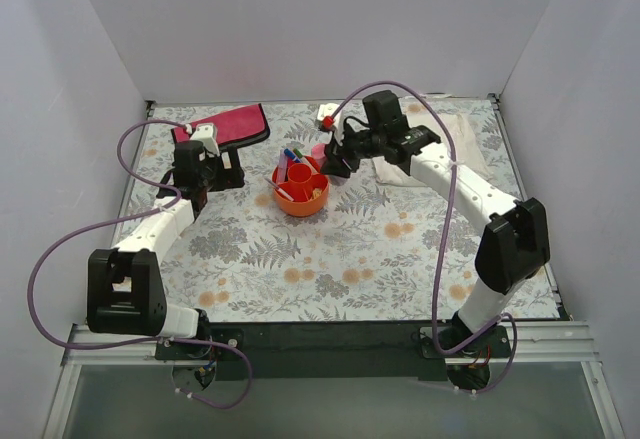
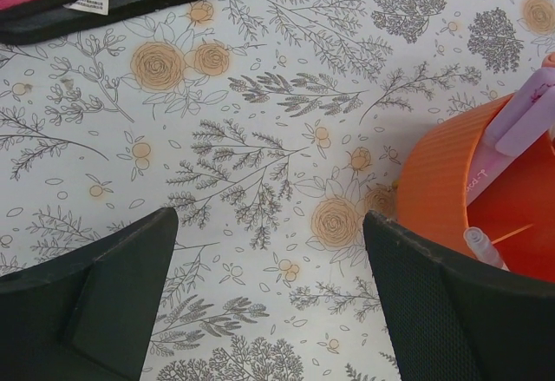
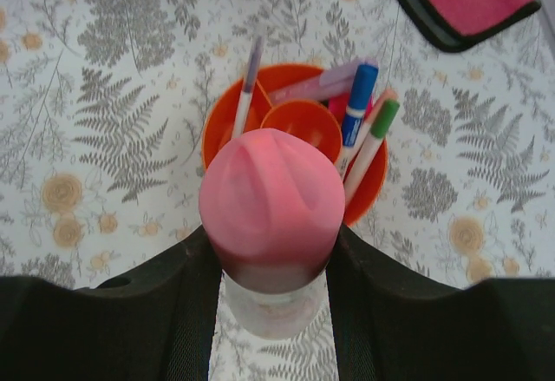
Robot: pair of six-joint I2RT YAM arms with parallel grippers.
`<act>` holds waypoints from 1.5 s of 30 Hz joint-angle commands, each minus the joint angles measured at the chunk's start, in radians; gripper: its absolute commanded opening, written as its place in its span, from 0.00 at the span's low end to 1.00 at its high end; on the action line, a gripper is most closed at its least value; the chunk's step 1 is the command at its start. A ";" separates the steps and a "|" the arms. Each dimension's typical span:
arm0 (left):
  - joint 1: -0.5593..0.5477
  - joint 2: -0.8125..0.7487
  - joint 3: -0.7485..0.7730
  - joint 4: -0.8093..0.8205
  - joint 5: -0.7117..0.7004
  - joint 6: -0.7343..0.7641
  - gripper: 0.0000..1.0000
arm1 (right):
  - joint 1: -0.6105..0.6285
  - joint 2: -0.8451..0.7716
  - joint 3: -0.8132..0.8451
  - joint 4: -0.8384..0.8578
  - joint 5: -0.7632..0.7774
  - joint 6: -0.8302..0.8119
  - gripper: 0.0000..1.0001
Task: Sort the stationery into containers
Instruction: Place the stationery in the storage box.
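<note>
The round orange tub [image 1: 300,203] stands mid-table and holds several pens. In the right wrist view the tub [image 3: 373,181] holds a blue-capped marker [image 3: 359,95], a green-capped marker [image 3: 380,125], a lilac highlighter [image 3: 314,88] and a grey pen [image 3: 248,82]. My right gripper [image 3: 273,251] is shut on a thick pink-capped tube [image 3: 270,199], held just right of the tub and above it [image 1: 320,152]. My left gripper [image 2: 270,225] is open and empty over the floral cloth, left of the tub [image 2: 434,190]. It shows in the top view [image 1: 225,174].
A pink pouch with a black edge [image 1: 225,124] lies at the back left, close behind the left gripper. A white cloth [image 1: 400,171] lies under the right arm at the back right. White walls close the table on three sides.
</note>
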 commanded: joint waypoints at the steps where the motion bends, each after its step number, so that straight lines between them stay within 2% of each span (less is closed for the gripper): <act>1: 0.012 -0.005 0.038 -0.028 -0.029 0.026 0.87 | 0.030 0.027 0.044 0.349 -0.037 0.146 0.01; 5: 0.016 -0.001 0.041 -0.039 -0.040 0.034 0.87 | 0.046 0.060 0.055 0.472 -0.042 0.207 0.01; 9: 0.019 0.009 0.038 -0.042 -0.042 0.037 0.87 | 0.056 0.116 0.067 0.604 -0.040 0.335 0.01; 15: 0.021 0.027 0.058 -0.065 -0.049 0.052 0.87 | 0.065 0.198 0.087 0.708 -0.040 0.468 0.01; 45: 0.021 0.081 0.089 -0.051 -0.045 0.057 0.87 | 0.071 0.192 -0.059 0.727 -0.037 0.446 0.01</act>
